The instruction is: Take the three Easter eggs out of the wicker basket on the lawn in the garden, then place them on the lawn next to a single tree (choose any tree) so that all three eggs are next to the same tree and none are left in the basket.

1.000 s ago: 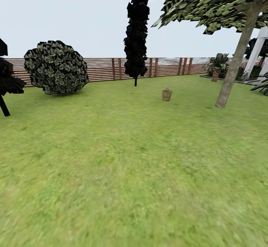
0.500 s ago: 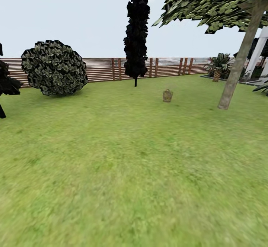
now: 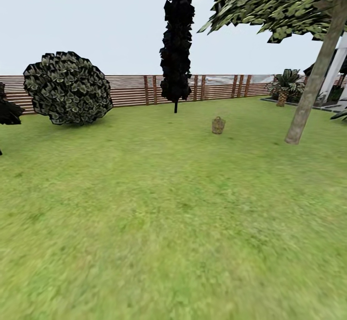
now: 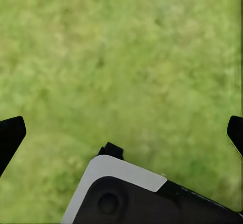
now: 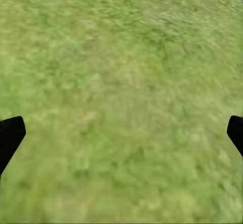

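Far ahead on the lawn stands the small brown wicker basket; the Easter eggs are too small to make out at this distance. To its right rises the tree with a pale leaning trunk and a green canopy. In the left wrist view my left gripper is open, its dark fingertips wide apart over bare grass. The right wrist view shows my right gripper open the same way, fingertips at the frame's edges, nothing between them.
A brown slatted fence bounds the garden at the back. A round bush stands at the left, a dark cypress in the middle. A low palm-like plant and white house parts sit at the far right.
The whole head view has shifted: the camera has advanced slightly, so bush, basket and tree sit a little further outward and lower. The basket itself has not moved.
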Tool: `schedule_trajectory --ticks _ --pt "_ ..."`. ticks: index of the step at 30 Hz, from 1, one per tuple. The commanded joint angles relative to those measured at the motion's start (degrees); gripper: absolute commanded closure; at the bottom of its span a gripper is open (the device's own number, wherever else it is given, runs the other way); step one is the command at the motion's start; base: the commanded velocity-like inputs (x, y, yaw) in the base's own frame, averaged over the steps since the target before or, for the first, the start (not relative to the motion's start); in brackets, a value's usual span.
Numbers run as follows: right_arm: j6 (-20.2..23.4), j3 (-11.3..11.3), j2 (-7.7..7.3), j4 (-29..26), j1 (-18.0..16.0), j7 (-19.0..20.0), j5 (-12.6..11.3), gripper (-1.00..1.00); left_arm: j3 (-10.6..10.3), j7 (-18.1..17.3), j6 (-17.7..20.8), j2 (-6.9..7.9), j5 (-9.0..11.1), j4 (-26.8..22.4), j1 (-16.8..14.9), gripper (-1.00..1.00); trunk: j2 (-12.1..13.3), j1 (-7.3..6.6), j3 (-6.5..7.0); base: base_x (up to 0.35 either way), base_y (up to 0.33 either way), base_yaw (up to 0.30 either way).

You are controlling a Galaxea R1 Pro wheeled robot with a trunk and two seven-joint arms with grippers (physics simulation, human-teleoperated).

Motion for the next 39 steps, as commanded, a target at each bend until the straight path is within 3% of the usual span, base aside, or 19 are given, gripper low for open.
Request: schedule_trajectory --ticks 1,15,39 --pt "-0.18 -0.05 0.01 0.03 -0.05 -0.04 0.04 -1.00 -0.14 0.00 -0.17 -0.01 0.52 0.04 -0.04 -1.00 -0.10 0.06 -0.11 0.331 0.000 0.000" --pt "-0.18 -0.12 -0.05 0.00 -0.04 -0.04 0.08 -1.00 -0.14 0.01 -0.26 -0.01 0.38 0.04 -0.04 -1.00 -0.10 0.06 -0.11 0.331 0.000 -0.003" --pt "-0.18 -0.12 -0.06 0.01 -0.05 0.05 0.08 -1.00 -0.14 0.01 -0.26 -0.01 0.35 0.04 -0.04 -1.00 -0.10 0.06 -0.11 0.331 0.000 -0.217"
